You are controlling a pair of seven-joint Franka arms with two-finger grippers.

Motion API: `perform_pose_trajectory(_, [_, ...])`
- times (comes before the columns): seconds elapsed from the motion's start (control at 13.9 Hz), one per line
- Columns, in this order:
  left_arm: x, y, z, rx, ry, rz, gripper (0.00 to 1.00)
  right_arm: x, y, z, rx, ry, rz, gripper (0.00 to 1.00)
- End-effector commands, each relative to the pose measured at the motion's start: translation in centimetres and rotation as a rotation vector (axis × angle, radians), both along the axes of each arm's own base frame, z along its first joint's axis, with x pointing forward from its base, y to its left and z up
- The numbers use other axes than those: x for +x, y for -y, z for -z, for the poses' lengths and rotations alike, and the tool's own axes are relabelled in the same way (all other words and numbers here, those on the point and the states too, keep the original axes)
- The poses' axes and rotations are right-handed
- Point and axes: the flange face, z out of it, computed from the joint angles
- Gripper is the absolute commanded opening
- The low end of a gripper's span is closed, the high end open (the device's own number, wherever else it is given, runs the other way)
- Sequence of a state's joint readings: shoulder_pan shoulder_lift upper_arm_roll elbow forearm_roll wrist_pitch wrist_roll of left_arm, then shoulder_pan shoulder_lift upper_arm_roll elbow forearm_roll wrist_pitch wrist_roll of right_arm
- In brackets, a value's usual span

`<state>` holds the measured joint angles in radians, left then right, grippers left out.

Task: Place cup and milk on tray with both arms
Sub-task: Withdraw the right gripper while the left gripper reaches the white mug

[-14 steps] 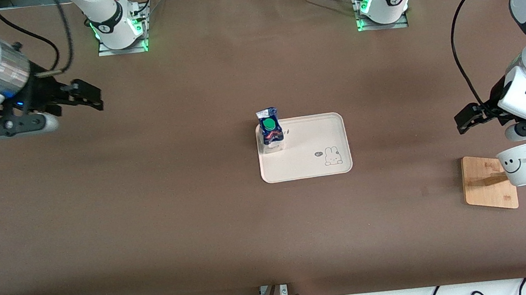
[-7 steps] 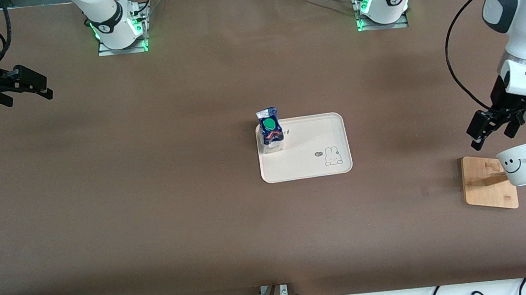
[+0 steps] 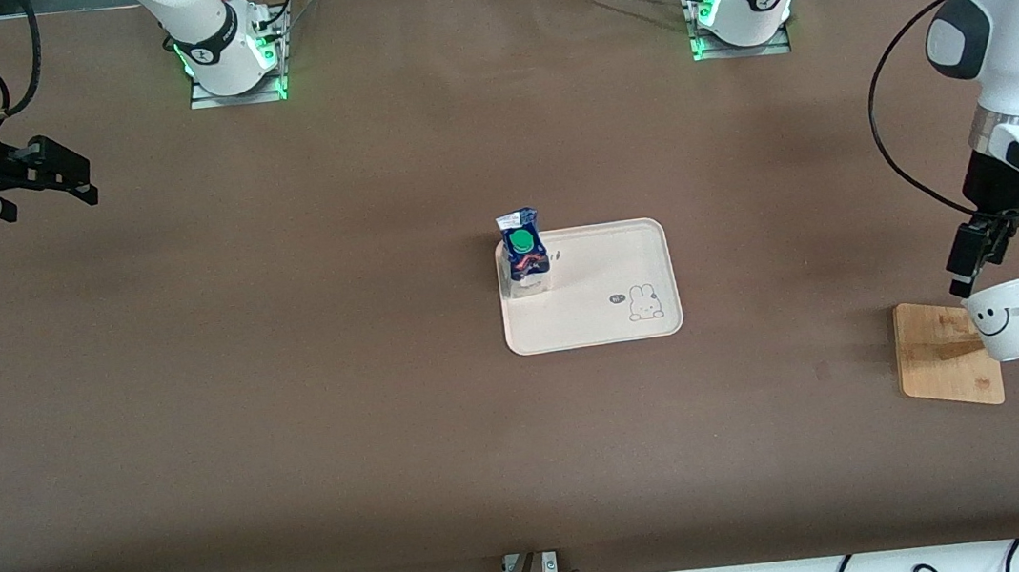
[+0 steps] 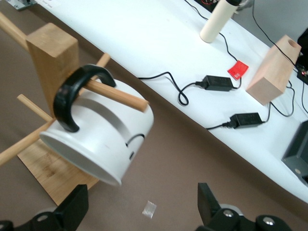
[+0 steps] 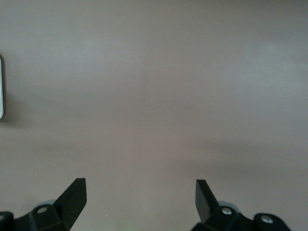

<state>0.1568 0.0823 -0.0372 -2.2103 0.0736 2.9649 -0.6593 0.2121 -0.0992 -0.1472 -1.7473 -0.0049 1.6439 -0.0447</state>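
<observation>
Left wrist and front views show the cup (image 4: 103,137) hooked by its handle on the wooden rack (image 4: 50,50). One milk (image 3: 524,252) stands on the tray (image 3: 610,322). Left gripper (image 3: 974,257), fingers released, has dropped toward the cup; right gripper (image 3: 60,171), fingers released, has withdrawn over its counter (image 3: 292,397) end.

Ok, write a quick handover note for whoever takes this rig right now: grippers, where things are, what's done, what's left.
Left gripper: open, empty, just above the cup, which hangs by its handle on a peg of the wooden rack at the left arm's end.
Right gripper: open, empty, waiting over bare table at the right arm's end.
Done: milk stands upright on the tray, mid-table.
Left: lift the cup off the peg, set it on the tray.
</observation>
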Motion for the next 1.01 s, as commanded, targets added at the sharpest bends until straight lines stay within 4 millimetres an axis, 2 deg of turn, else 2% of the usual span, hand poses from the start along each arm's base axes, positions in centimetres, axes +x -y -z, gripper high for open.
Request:
perform_pose_trajectory(0.0, [3.0, -1.2, 0.9, -0.050, 0.038, -0.051, 1.00, 0.6, 0.6, -0.9, -0.015, 0.018, -0.008, 1.00])
perform_pose_trajectory(0.29, [6.1, -1.3, 1.3, -0.070, 0.080, -0.059, 1.00, 0.6, 1.0, -2.1, -0.015, 0.033, 0.005, 1.00])
perform_pose_trajectory(0.36, [6.3, -1.3, 1.2, -0.071, 0.083, -0.060, 1.00, 0.9, 1.1, -2.1, -0.016, 0.032, 0.001, 1.00])
perform_pose_trajectory(0.43, [6.3, -1.3, 1.2, -0.069, 0.085, -0.057, 0.98, 1.0, 1.0, -2.0, -0.018, 0.030, 0.005, 1.00])
perform_pose_trajectory(0.58, [6.1, -1.6, 1.3, -0.064, 0.080, -0.056, 0.77, 1.1, 0.4, -2.3, -0.012, 0.036, 0.000, 1.00])
perform_pose_trajectory(0.94, [4.6, -2.8, 1.6, -0.061, 0.063, -0.077, 0.74, 1.0, 0.1, -2.3, -0.008, 0.036, 0.000, 1.00])
